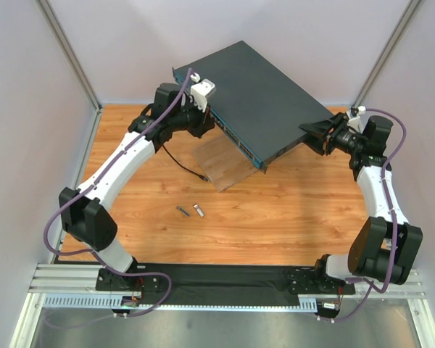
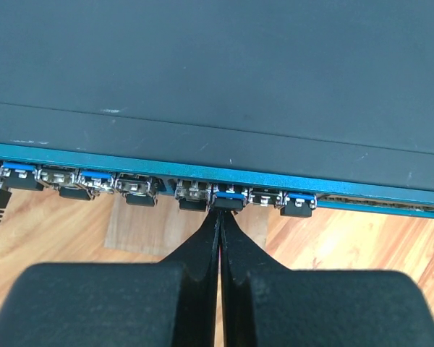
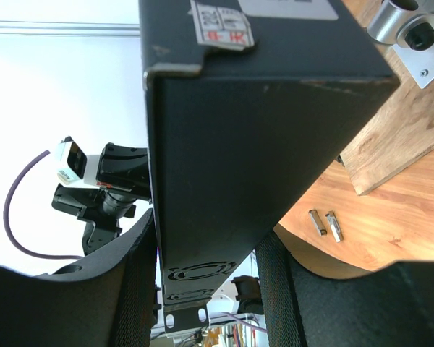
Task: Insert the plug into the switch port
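The switch (image 1: 261, 94), a flat dark grey box with a teal front edge, is held in the air above a pale wooden board (image 1: 221, 165). My left gripper (image 1: 212, 125) is at that front edge. In the left wrist view the left gripper (image 2: 223, 211) is shut, nothing between its fingers, its tips touching a blue-tabbed plug (image 2: 229, 196) that sits in a port of the switch (image 2: 217, 72). Several neighbouring ports also hold blue-tabbed plugs. My right gripper (image 1: 309, 135) is shut on the switch's right end; the switch (image 3: 224, 130) fills the gap of the right gripper (image 3: 206, 235).
Two small loose metal modules (image 1: 191, 210) lie on the wooden table in front of the board, also seen as modules (image 3: 325, 224) past my right finger. A thin black cable (image 1: 180, 162) runs across the table under the left arm. Pale walls close in the sides and back.
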